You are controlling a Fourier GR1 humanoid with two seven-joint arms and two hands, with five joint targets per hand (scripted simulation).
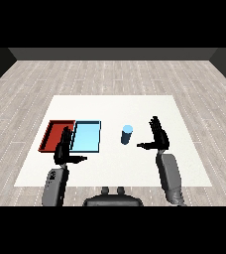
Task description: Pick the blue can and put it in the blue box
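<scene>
A blue can [127, 134] stands upright on the white table [115, 106], just right of the light blue tray [86, 136]. My right hand [159, 136] is open to the right of the can, thumb stretched toward it with a gap between them. At the lower left, my left hand [63, 148] is open, overlapping the near edge where the red tray [55, 134] and the blue tray meet. Neither hand holds anything.
The red tray lies directly left of the blue tray, their sides touching. Both trays hold nothing. The table's front edge runs just below the forearms, with wooden floor all around.
</scene>
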